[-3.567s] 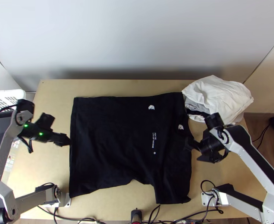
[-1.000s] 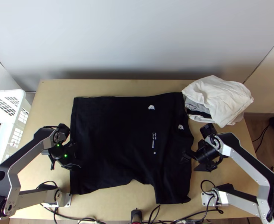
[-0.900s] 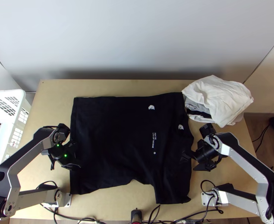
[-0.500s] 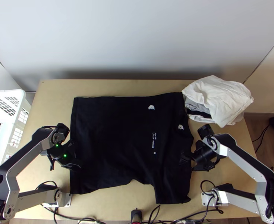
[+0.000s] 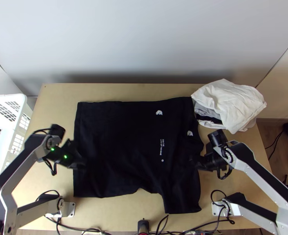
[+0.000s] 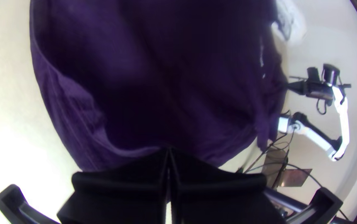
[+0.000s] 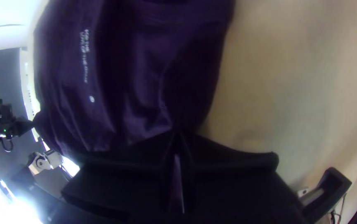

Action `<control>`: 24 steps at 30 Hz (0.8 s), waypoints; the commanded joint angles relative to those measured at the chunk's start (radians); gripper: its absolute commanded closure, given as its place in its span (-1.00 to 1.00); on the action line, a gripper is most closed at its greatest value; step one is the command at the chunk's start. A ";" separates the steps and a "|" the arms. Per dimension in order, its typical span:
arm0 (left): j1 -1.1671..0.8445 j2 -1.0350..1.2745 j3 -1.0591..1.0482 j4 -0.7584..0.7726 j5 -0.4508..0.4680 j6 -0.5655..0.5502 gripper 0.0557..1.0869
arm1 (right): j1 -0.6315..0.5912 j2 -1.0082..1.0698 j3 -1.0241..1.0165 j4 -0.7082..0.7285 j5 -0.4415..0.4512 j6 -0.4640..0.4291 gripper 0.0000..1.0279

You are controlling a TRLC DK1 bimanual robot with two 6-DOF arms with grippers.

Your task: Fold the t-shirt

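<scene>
"What's by the left gripper (image 5: pixel 83 164)?"
"A white basket (image 5: pixel 14 98), out past its left side."
"And the right gripper (image 5: pixel 196 162)?"
"Mostly white cloth (image 5: pixel 230 102), heaped farther up the bench (image 5: pixel 124 92). Past that, a pale wall (image 5: pixel 144 39)."

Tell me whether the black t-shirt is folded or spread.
Largely spread: the t-shirt lies broad across the table, its white print facing up, though the edge near the left gripper is lifted and curled.
</scene>
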 commanded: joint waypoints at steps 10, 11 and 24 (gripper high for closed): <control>0.255 -0.031 0.648 0.299 0.384 -0.656 0.93 | 0.022 -0.075 0.602 0.355 0.099 0.022 0.95; 0.255 -0.051 0.661 0.390 0.380 -0.733 0.93 | 0.017 -0.075 0.625 0.396 0.113 0.034 0.95; 0.394 -0.198 0.910 1.002 0.354 -1.261 0.93 | 0.037 -0.230 0.920 0.521 0.113 0.100 0.95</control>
